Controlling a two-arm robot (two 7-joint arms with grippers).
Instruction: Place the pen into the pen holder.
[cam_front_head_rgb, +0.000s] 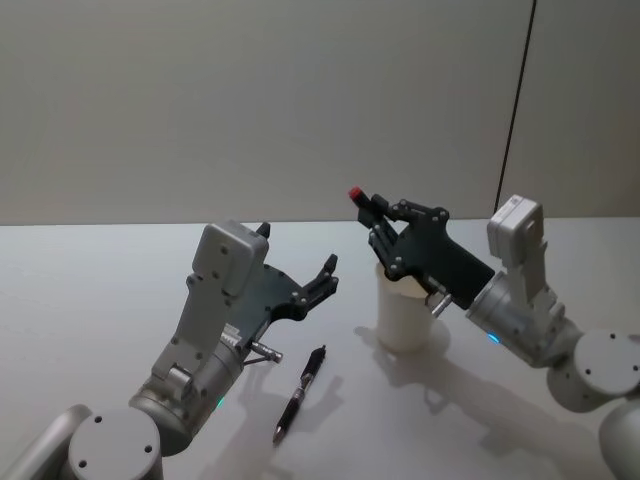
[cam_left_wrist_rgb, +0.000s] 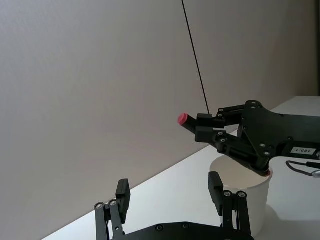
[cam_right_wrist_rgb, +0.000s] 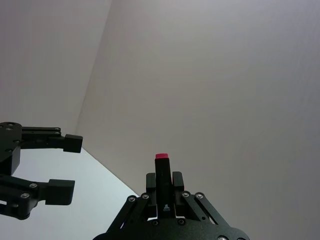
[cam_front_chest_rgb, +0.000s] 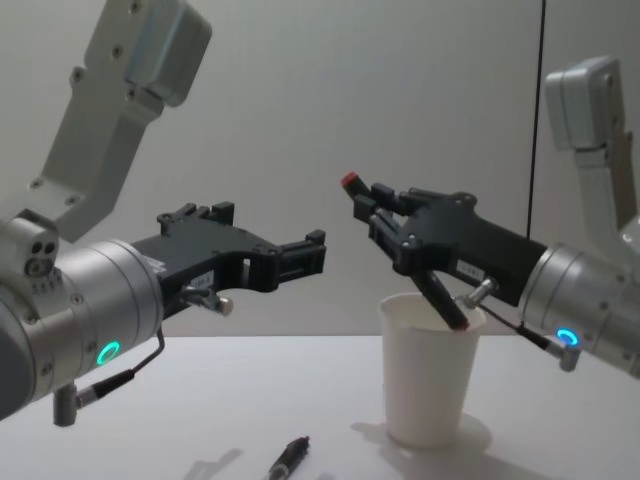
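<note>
Right gripper (cam_front_head_rgb: 380, 215) gripping red-capped pen (cam_front_chest_rgb: 440, 298), tilted, lower end dipping into white paper cup (cam_front_chest_rgb: 425, 385). Left gripper (cam_left_wrist_rgb: 169, 186) hovering nearby, jaws spread. Black pen (cam_front_head_rgb: 302, 392) lying on table (cam_front_head_rgb: 100, 300).

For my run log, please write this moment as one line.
right tool: shut on pen, lower end inside pen holder | left tool: open, above table | second pen: lying on table
</note>
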